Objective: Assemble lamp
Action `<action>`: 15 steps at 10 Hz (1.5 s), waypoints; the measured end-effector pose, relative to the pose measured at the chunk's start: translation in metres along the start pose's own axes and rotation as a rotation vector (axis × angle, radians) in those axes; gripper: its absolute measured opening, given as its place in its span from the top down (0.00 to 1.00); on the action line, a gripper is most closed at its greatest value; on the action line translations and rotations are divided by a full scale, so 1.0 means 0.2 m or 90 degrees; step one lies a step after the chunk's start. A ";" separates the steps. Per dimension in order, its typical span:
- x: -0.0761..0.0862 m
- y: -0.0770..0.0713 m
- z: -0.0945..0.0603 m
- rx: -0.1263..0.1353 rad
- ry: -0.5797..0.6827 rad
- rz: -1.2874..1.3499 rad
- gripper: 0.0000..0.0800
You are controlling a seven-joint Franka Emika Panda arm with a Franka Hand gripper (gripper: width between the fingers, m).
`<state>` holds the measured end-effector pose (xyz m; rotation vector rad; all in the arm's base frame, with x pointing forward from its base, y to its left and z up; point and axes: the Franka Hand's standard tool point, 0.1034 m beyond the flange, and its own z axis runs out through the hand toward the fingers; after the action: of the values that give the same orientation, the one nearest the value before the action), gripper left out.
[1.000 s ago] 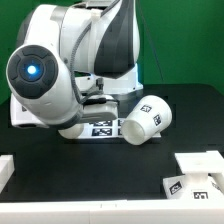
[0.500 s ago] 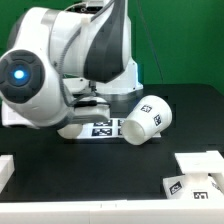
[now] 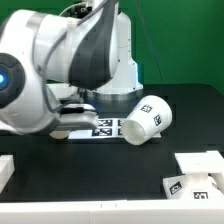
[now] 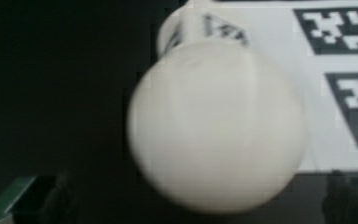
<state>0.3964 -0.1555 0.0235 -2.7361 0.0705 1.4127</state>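
The white bulb (image 4: 217, 115) fills the wrist view, its tagged neck (image 4: 208, 33) pointing away from the camera. It lies on the black table right beside the marker board (image 4: 336, 70). My gripper (image 4: 194, 208) is open, with its dark fingers (image 4: 30, 200) standing on either side of the bulb's round end and a gap on each side. In the exterior view the gripper shows under the arm, with the bottom of the bulb just below its fingers. The cone shade (image 3: 146, 118) lies on its side right of the arm. The square base (image 3: 200, 172) sits at the front right.
The marker board (image 3: 102, 128) lies under the arm, just left of the shade. A white block edge (image 3: 5, 170) shows at the front left. The table (image 3: 90, 175) is black and a green wall stands behind it.
The arm's big joint has swung toward the exterior view's left and nearer the camera. The shade and base have not moved.
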 end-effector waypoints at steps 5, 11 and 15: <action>0.03 0.03 -0.05 -0.004 0.010 0.003 0.13; -0.13 -0.14 0.07 0.010 -0.119 0.052 0.13; -0.12 -0.13 0.08 0.008 -0.120 0.047 0.13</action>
<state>0.3716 -0.1276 0.0357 -2.6003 0.1730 1.6760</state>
